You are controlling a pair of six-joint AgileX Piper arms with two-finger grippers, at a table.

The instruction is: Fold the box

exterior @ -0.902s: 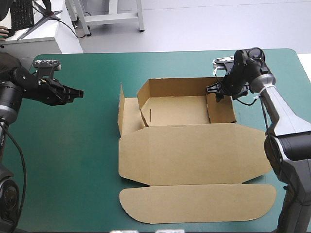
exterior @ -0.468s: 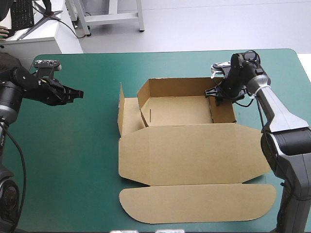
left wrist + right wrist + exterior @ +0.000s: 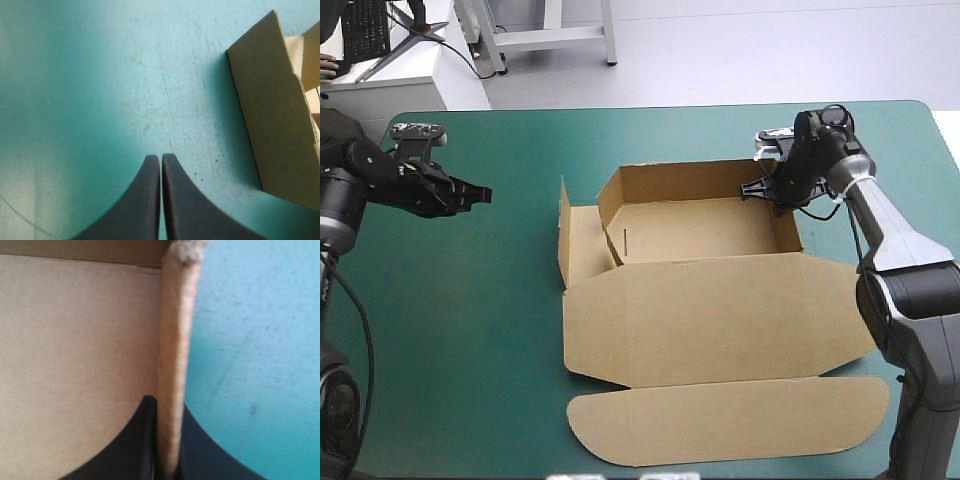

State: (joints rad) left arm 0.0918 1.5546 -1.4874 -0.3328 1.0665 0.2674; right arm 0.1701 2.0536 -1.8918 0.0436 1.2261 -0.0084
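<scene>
Since the earlier frames the box (image 3: 710, 310) has slid slightly leftward on the tabletop (image 3: 470, 350); its right wall (image 3: 786, 225), which then leaned inward over the tray floor, now stands closer to upright; left arm unchanged.

High view: box sits mid-tabletop as an open tray toward the far side; lid (image 3: 720, 320) lies flat toward the near edge, its rounded tuck flap nearest; left flap (image 3: 563, 230) stands on edge beside the tray. Right arm comes up from the right edge, with the forearm running toward the far side and the wrist bent back toward the box; right tool (image 3: 767, 190) is at the tray's far right corner, touching the board. Left arm reaches in from the left edge, roughly level; left tool (image 3: 480, 191) points toward the box, well apart from it, over bare teal-green cover.

Left wrist view: black fingers pressed together into one pointed arch with nothing between them; the box's standing left flap lies ahead and to one side, not touching.

Right wrist view: fingers pinch the right wall's top edge, one inside the tray and one outside; brown floor on the inner side, teal-green cover on the outer.
</scene>
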